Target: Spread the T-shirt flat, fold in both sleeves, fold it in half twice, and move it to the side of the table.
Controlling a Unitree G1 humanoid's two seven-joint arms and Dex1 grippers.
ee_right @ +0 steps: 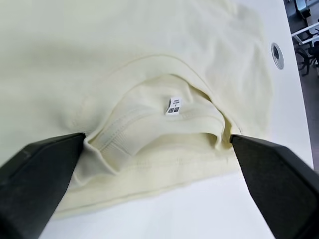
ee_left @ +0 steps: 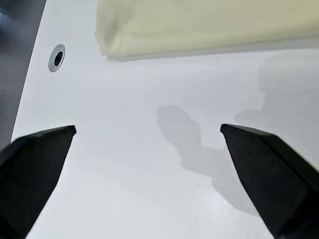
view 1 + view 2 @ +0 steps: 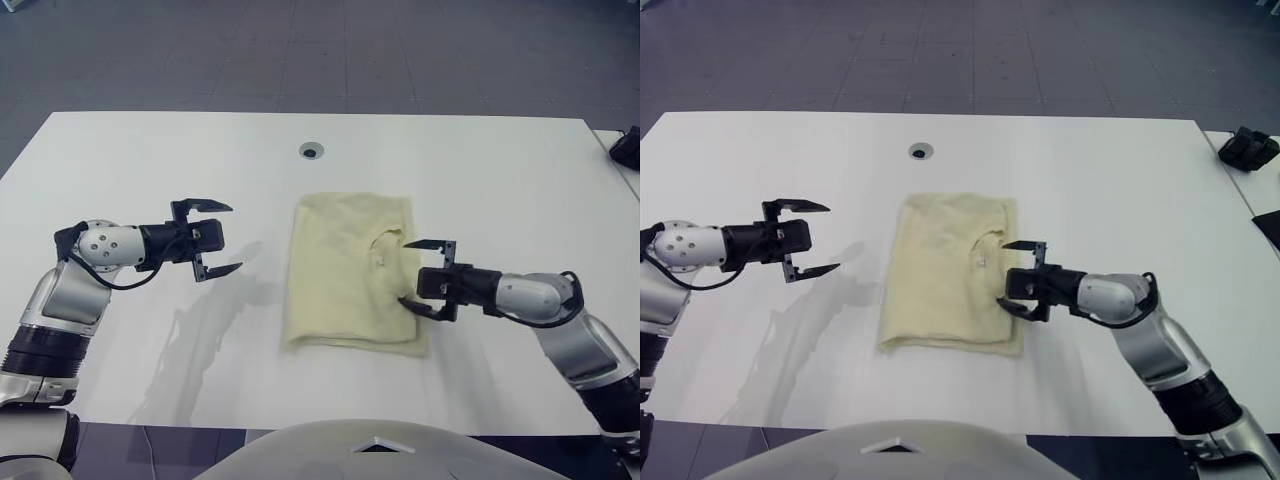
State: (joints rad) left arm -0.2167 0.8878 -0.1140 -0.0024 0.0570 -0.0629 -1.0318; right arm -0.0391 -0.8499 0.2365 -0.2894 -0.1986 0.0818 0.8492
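The right claw [image 3: 405,272] is released, its two fingers spread wide with nothing between them. It sits at the near edge of the T-shirt [image 3: 340,270], straddling the collar [image 1: 164,124]. The small label [image 1: 173,105] lies just ahead of it, inside the neck opening. One finger looks to be down on the cloth, though contact is hard to confirm. Spread this wide, it seems placed to pinch the thick collar edge for another fold or a drag.

Outward from that claw, the shirt lies as a neat rectangle in the middle of the desk [image 3: 450,170], with the sleeves tucked out of sight. The folding therefore looks well along, and the shift to the desk's side is not yet done.

Across the shirt and well clear of its far edge, the left claw [image 3: 235,237] hangs over bare desk. It is also released and holds nothing, probably waiting out of the way. Beyond the shirt is a round cable hole [image 3: 312,151].
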